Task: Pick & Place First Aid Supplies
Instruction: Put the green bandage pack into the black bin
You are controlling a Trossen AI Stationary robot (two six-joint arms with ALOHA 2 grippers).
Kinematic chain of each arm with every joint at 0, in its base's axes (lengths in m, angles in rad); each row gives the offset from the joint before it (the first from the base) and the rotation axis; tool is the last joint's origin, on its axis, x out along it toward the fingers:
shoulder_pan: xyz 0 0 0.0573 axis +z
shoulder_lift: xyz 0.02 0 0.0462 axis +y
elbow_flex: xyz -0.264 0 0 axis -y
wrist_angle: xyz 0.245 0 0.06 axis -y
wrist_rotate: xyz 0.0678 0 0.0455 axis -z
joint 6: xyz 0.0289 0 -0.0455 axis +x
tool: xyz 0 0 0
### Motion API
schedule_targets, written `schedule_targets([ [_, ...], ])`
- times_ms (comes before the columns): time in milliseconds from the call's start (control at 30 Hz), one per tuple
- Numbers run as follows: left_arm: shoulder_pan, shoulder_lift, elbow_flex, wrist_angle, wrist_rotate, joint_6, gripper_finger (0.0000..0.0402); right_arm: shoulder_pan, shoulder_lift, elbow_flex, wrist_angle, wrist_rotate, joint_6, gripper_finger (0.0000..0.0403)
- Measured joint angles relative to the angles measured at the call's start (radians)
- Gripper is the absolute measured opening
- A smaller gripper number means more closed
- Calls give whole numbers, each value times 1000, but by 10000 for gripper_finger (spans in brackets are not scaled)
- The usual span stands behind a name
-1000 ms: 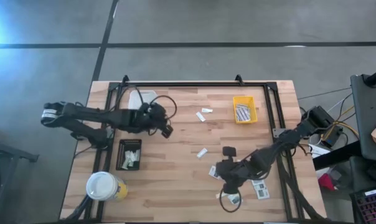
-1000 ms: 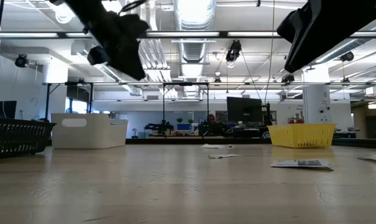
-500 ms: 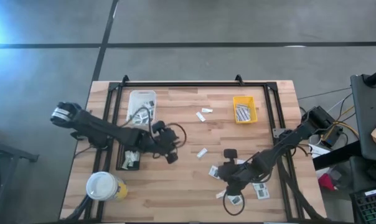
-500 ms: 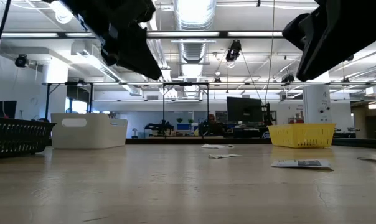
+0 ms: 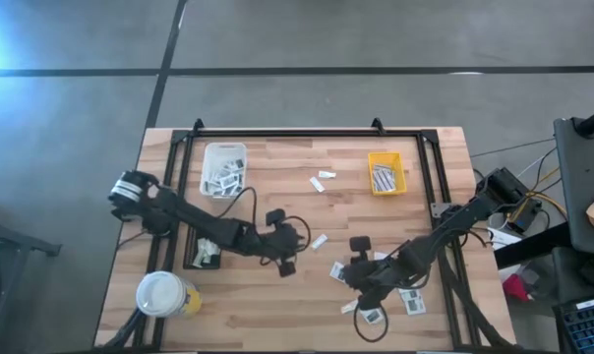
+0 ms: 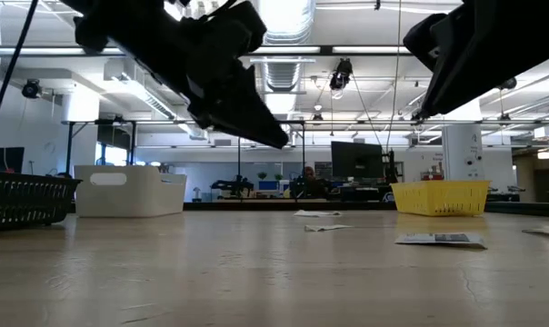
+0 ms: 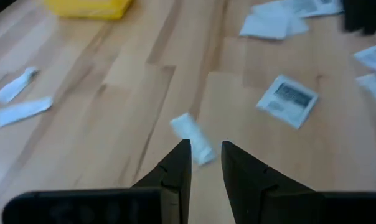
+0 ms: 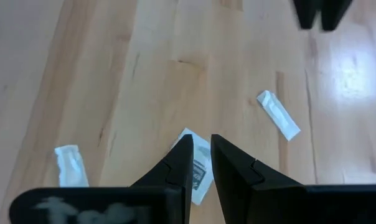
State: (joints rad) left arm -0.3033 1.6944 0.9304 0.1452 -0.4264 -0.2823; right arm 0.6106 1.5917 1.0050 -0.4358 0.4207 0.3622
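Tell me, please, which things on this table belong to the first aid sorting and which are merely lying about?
Job: loose white packets, printed packets, white tray, yellow tray and black tray holding supplies; left gripper and right gripper above them.

Lying about: yellow cup.

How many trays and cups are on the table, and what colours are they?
White tray: 1
Yellow tray: 1
Black tray: 1
Yellow cup with a white lid: 1
Total: 4
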Motion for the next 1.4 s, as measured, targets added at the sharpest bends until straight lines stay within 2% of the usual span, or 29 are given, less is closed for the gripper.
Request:
schedule_targets([
  [133,-1,41,1,102,53,35,82,0,0,-1,0,26,-2,54],
  [267,-1,64,1,143,55,38,71,-2,0,-1,0,27,-5,54],
  [433,0,83,1,162,55,44,34,-2,0,-2,5,33,-8,54],
  [567,0,101,1,209,55,59,4,-2,0,-3,8,83,-8,54],
  [1000,0,155,1,276,55,44,1,-31,0,-22,81,106,-44,54],
  [1167,0,202,1,353,47,23,1,-54,0,-31,84,106,-36,54],
  [1400,3,252,1,360,-60,-45,0,-69,0,-35,89,106,-23,54],
])
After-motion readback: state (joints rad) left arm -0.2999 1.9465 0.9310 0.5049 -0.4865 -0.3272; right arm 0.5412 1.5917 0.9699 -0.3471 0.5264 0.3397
